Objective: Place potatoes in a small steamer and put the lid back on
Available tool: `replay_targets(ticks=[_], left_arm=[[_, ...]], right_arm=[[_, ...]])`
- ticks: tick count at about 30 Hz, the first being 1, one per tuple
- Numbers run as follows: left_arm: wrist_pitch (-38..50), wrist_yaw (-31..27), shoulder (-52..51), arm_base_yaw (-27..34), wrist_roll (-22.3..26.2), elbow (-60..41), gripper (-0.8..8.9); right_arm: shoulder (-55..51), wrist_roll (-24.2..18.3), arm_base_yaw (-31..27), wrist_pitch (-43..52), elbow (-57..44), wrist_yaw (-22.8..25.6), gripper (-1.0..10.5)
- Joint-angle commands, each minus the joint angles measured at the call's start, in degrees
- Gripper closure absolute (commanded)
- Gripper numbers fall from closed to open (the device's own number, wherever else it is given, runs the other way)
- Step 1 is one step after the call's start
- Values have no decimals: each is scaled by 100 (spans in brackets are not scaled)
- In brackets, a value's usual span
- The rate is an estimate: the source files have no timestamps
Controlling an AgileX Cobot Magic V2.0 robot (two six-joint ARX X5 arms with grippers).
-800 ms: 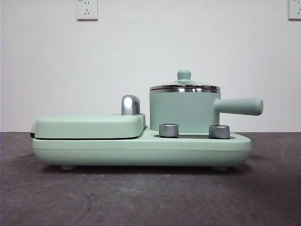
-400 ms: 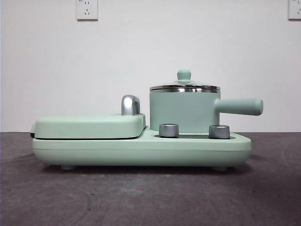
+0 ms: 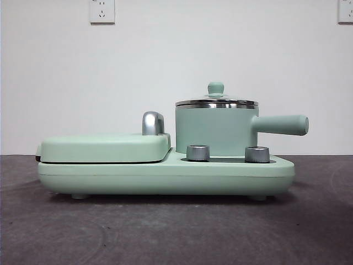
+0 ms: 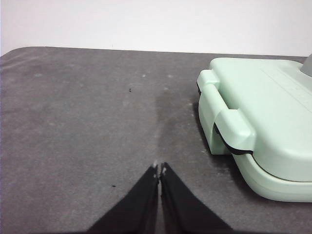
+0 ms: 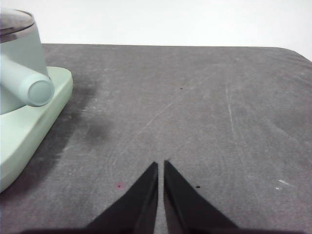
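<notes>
Nearest in each wrist view, the left gripper (image 4: 159, 170) and the right gripper (image 5: 161, 165) are seen with black jaws pressed together, nothing held, low over the dark grey table (image 3: 176, 232). Farther off, the mint-green cylindrical steamer pot with chrome rim (image 3: 214, 130) is stood on a mint-green appliance base (image 3: 165, 175), beside a flat green griddle cover (image 3: 105, 147). The round glass lid with green knob (image 3: 216, 100) is seated on it. The straight side handle (image 5: 30, 85) is pointed toward the right gripper, judged nearer for lifting the lid. No potato is visible.
</notes>
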Motion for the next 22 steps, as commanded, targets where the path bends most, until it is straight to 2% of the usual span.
replay_targets(ticks=[1, 22], left_arm=[[85, -13, -2, 4, 55, -109, 804], [85, -13, -2, 4, 55, -109, 804]], right_arm=[[-9, -44, -4, 76, -46, 15, 931], [-9, -44, -7, 96, -46, 15, 931]])
